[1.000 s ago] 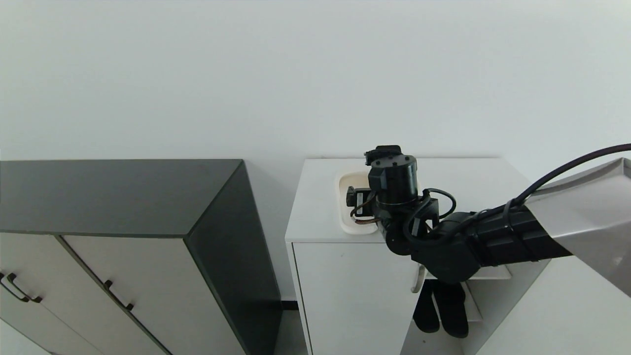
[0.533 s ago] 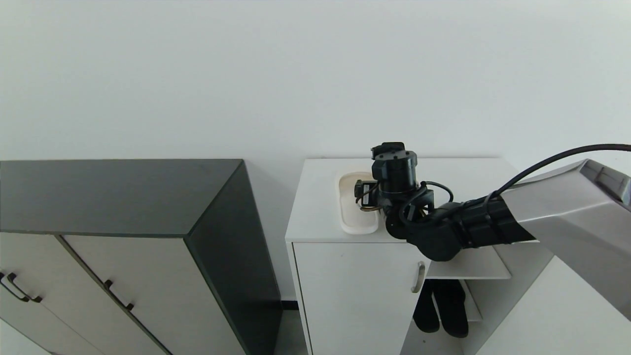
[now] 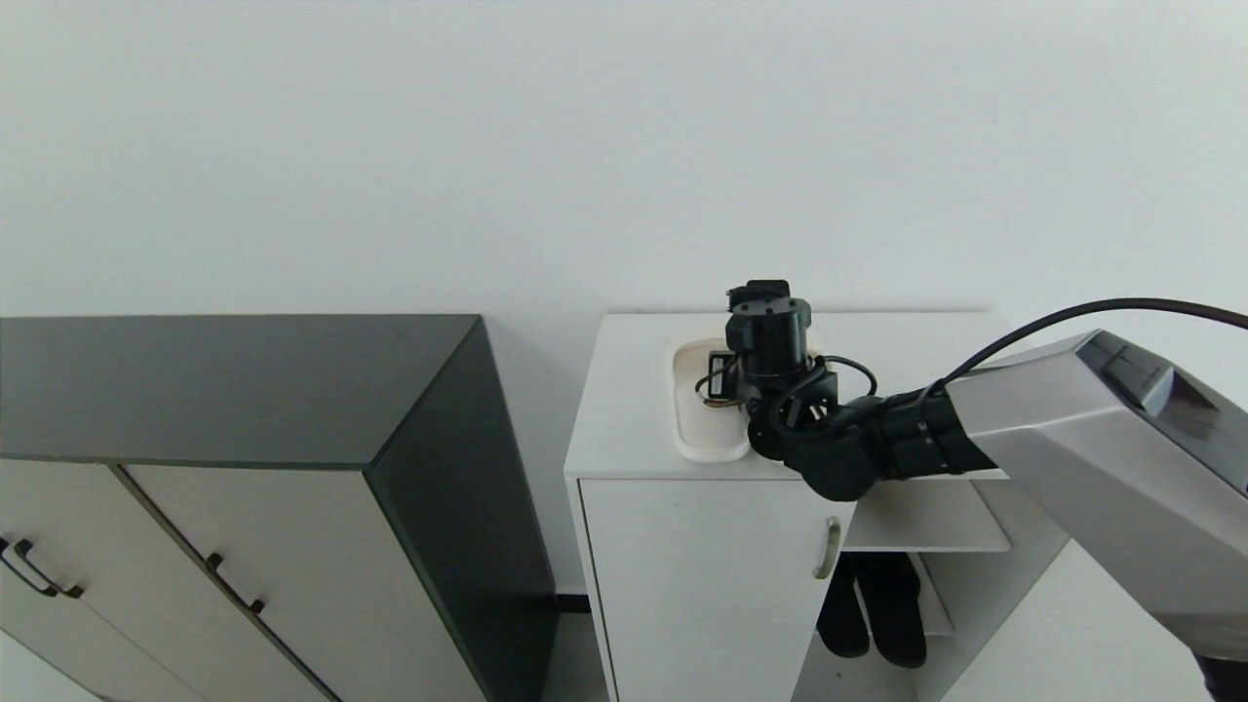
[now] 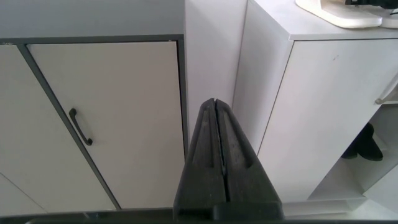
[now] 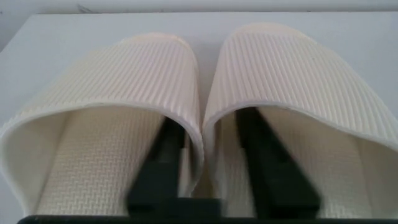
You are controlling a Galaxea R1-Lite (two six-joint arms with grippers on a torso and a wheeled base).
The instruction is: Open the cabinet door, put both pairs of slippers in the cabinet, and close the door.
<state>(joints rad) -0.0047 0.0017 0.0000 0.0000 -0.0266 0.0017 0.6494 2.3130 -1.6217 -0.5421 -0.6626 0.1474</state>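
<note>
Two cream slippers [image 5: 143, 74] atop cabinet [image 3: 634, 409] (two black slippers [image 3: 882, 614] inside).

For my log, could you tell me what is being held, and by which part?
Nothing yet: the right gripper is closing, one finger inside each cream slipper, straddling their adjoining inner sides; the left gripper is shut, empty.

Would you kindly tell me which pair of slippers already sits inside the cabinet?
The black pair, low inside the white cabinet; the cream pair lies on its top.
</note>
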